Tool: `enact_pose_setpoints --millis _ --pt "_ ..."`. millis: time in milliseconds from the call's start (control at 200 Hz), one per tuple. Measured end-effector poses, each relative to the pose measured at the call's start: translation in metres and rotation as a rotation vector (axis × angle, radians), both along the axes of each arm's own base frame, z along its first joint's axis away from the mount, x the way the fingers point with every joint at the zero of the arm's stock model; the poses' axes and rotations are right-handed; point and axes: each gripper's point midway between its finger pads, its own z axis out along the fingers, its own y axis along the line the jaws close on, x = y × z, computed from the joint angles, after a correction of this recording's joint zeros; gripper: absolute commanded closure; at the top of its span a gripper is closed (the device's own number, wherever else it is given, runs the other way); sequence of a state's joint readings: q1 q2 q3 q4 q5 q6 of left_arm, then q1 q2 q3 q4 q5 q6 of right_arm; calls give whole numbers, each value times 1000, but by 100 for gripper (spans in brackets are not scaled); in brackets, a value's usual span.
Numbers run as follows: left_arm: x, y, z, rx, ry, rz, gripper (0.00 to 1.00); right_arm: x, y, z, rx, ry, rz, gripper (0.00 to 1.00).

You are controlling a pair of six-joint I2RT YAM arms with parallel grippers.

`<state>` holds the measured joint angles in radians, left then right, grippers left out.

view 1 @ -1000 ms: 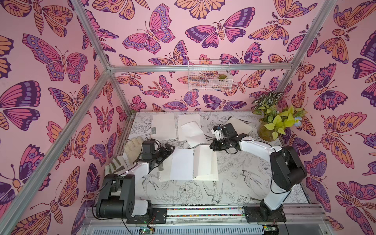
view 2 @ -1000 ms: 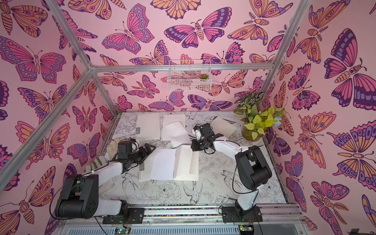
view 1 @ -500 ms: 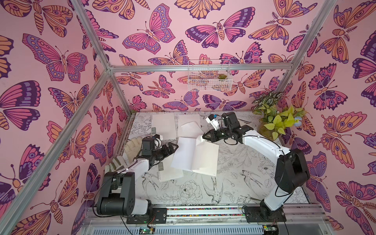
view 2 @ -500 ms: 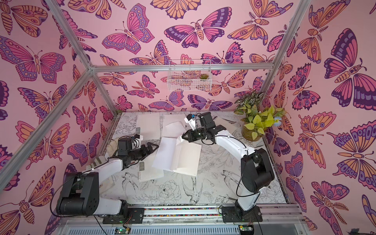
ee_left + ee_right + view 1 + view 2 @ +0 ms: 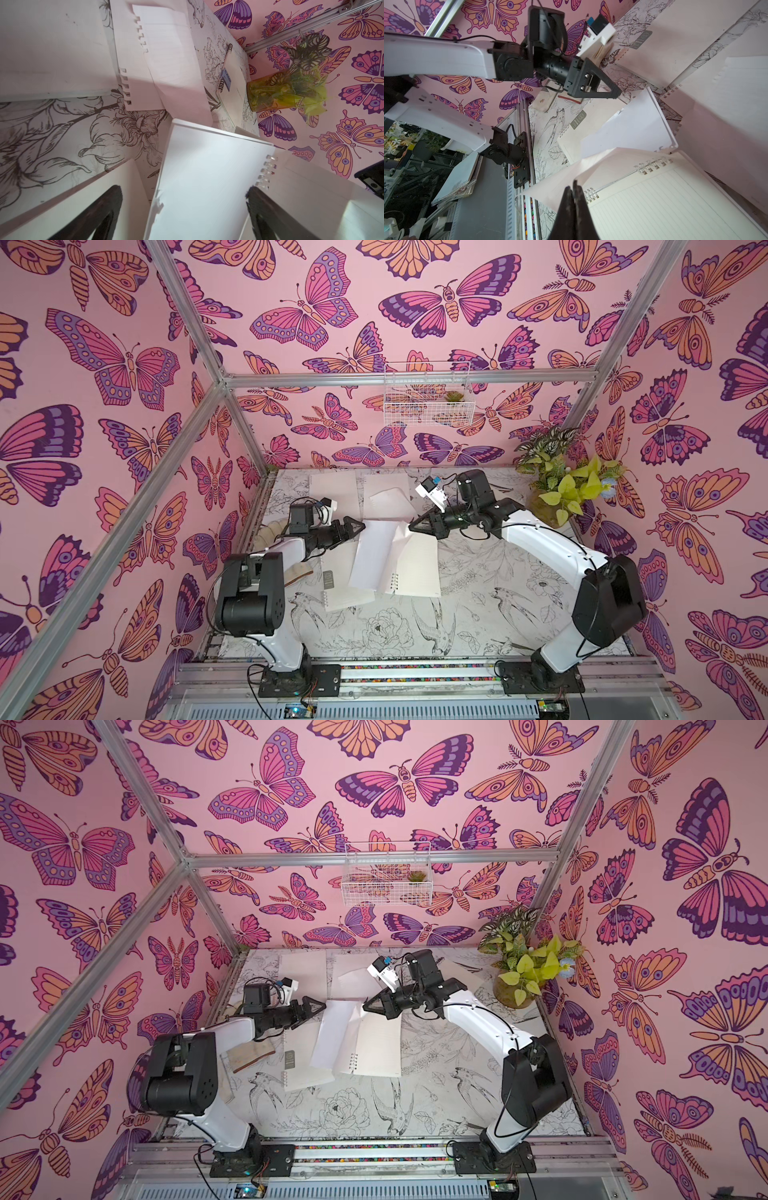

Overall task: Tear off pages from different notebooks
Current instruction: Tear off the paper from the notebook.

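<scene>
Notebook [image 5: 343,598], closed, flat off-white card with ring binding, lies nearest at centre frame; an open lined notebook [image 5: 417,568] overlaps it. Just beyond, the right pincer [image 5: 412,526] is clamped on the corner of a thin, limp page [image 5: 397,536]; the left pincer [image 5: 360,526] gapes wide beside it, empty. Pull steadily away from the rings, notebook pinned down. Torn pages [image 5: 390,502] with notched edges lie farther up the printed surface [image 5: 478,614].

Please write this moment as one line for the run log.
right gripper: shut on thin white paper page | page source: open white-ringed off-white notebook | left gripper: open, beside notebook | torn free: cannot tell
</scene>
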<state>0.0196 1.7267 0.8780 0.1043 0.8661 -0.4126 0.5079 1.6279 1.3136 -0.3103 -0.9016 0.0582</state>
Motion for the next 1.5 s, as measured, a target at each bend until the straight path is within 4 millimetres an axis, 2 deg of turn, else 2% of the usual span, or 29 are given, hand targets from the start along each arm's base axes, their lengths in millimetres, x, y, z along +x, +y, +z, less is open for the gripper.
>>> enact_pose_setpoints --millis 95,210,390,506,601,721,876,1071,1222,1332,1457,1497 --pt "0 -5 -10 -38 37 -36 6 -3 0 -2 3 1 14 100" --pt "-5 -14 -10 -83 51 -81 7 -4 0 -4 3 4 20 100" --pt "-12 -27 -3 -142 52 -144 26 -5 0 -4 4 -4 25 100" --pt "-13 -28 -1 -166 64 -145 38 -3 -1 -6 -5 -6 16 100" --pt "-15 -24 -2 -186 83 -130 44 1 -2 -13 -23 0 -1 100" --pt "-19 -20 -5 -216 108 -110 48 3 -7 -34 -48 47 -25 100" --pt "-22 -25 -1 -259 117 -118 52 7 -14 -62 -82 110 -57 100" --pt "-22 -30 8 -303 99 -140 58 12 -15 -64 -82 114 -73 100" --pt "-26 -36 14 -340 102 -159 57 14 -15 -68 -85 119 -76 100" --pt "-29 -47 16 -346 103 -187 56 15 -14 -70 -88 121 -78 100" --pt "-34 -58 15 -348 118 -212 66 15 -14 -71 -88 121 -78 100" --pt "-34 -58 12 -344 126 -211 72 16 -14 -71 -88 121 -78 100"
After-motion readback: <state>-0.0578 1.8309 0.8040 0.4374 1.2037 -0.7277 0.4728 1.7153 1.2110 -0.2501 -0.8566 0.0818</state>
